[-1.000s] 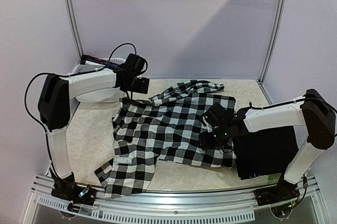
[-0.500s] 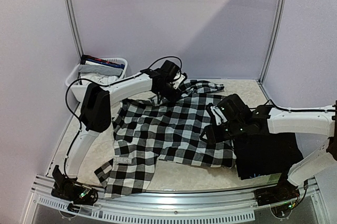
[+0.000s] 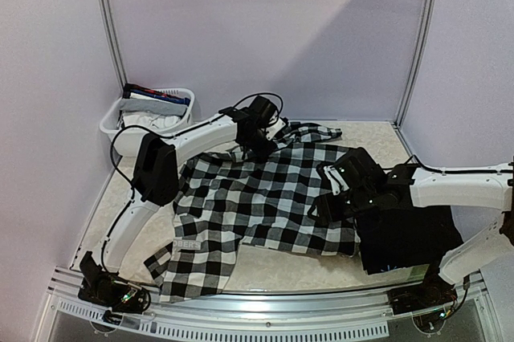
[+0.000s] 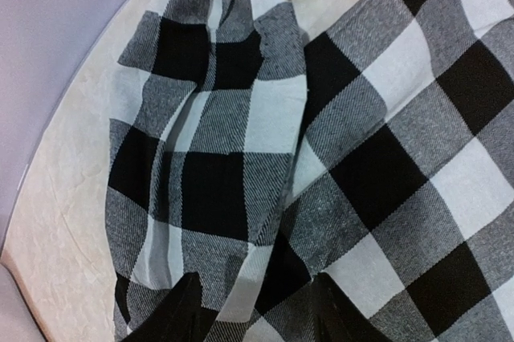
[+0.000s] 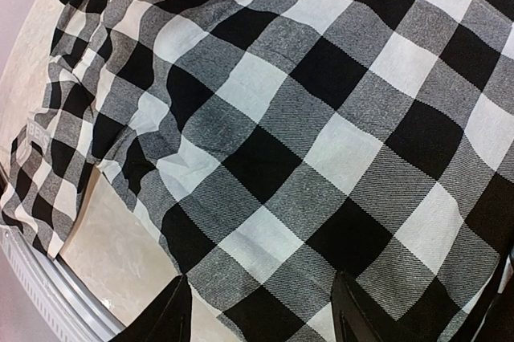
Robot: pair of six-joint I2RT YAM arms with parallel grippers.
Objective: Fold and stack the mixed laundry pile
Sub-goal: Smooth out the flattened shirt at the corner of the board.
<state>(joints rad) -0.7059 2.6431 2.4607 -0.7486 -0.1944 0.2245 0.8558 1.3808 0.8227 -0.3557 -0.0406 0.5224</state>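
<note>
At the far left of the bench (image 3: pixel 277 266), the white basket (image 3: pixel 108 127) holds grey and blue garments (image 3: pixel 152 105), not yet folded.

Your left fingers (image 4: pixel 183 314) are at the far edge of the checkered shirt (image 3: pixel 257 197). They stand partly open, astride a raised fold of the cloth, and I see nothing pinched. In the left wrist view that fold runs straight away from the fingers, so a pinch there would close across it.

The shirt lies spread over the middle of the bench. Its long axis slants from the near-left sleeve to the far-right corner, and nearly all of it lies on the near side of your left fingers.

Your right fingers (image 5: pixel 165 314) hover just over the shirt's right near part, also partly open and empty. The near hem and bare bench show just beside them.

Further right, the black piece (image 3: pixel 405 234) lies folded flat against the shirt's right edge.

By my reading, your left arm is nearer the far edge and your right arm is nearer the near-right corner. The coming fold turns on each arm taking its own edge.
</note>
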